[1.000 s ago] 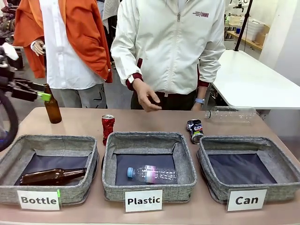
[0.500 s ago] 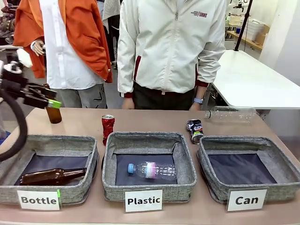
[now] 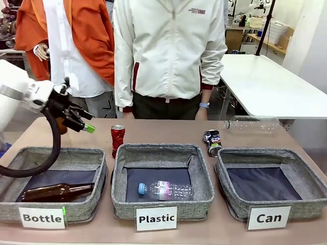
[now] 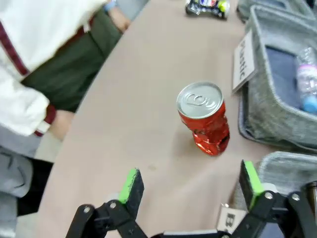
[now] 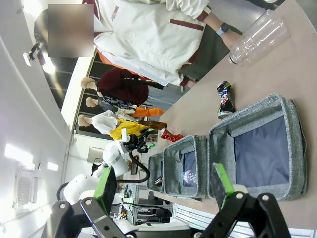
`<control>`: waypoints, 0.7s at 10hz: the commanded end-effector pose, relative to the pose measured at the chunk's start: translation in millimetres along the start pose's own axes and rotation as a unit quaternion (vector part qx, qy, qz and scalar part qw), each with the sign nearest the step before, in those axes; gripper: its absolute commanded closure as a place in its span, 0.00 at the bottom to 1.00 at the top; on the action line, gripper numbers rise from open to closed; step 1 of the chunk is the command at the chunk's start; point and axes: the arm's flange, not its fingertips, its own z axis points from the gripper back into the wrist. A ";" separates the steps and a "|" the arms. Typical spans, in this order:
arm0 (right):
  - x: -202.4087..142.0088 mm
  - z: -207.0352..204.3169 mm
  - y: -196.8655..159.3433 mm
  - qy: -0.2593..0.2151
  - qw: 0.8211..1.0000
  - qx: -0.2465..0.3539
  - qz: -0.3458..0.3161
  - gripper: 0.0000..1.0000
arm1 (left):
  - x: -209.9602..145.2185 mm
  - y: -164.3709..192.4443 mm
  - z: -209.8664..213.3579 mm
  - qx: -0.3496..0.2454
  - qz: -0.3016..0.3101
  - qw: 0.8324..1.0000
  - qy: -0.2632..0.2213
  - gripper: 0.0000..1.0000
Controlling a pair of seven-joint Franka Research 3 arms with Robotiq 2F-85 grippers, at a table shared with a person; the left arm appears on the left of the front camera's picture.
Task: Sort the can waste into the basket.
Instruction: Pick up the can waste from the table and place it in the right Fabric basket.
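Observation:
The dented red can (image 3: 117,140) stands upright on the table behind the gap between the "Bottle" and "Plastic" baskets. My left gripper (image 3: 86,123) hangs open above the table just left of it. In the left wrist view the red can (image 4: 205,119) lies ahead of the open left gripper (image 4: 190,183), apart from both green pads. The crushed dark can (image 3: 212,142) lies behind the "Can" basket's (image 3: 232,196) left corner, and its dark floor is bare. My right gripper (image 5: 163,182) is open, off to the side of the "Can" basket (image 5: 292,144) and the dark can (image 5: 224,100).
The "Plastic" basket (image 3: 120,196) holds a clear bottle (image 3: 166,189). The "Bottle" basket (image 3: 97,199) holds a lying brown bottle (image 3: 56,191). Another clear bottle (image 3: 253,124) lies at the far right of the table. A person in a white jacket (image 3: 168,51) stands at the far edge.
My left arm has swung right and down toward the red can. The person has drawn the hand back from over the table and shifted left.

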 end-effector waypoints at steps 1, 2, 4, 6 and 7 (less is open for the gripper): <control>1.8 -1.0 0.7 -0.008 1.000 0.014 0.013 0.00 | 2.0 29.7 -14.6 -0.045 -0.045 0.998 -0.023 0.00; 1.8 -1.0 0.7 -0.008 1.000 0.014 0.013 0.00 | 0.8 41.8 -33.6 -0.054 -0.071 0.996 -0.017 0.00; 1.8 -1.0 0.7 -0.008 1.000 0.014 0.013 0.00 | -2.9 25.1 -28.2 -0.038 -0.037 0.999 -0.011 0.00; 1.8 -1.0 0.7 -0.008 1.000 0.014 0.013 0.00 | -2.9 25.1 -28.2 -0.038 -0.037 0.999 -0.011 0.00; 1.8 -1.0 0.7 -0.008 1.000 0.014 0.013 0.00 | -2.7 39.7 -41.6 -0.046 -0.045 0.998 -0.017 0.00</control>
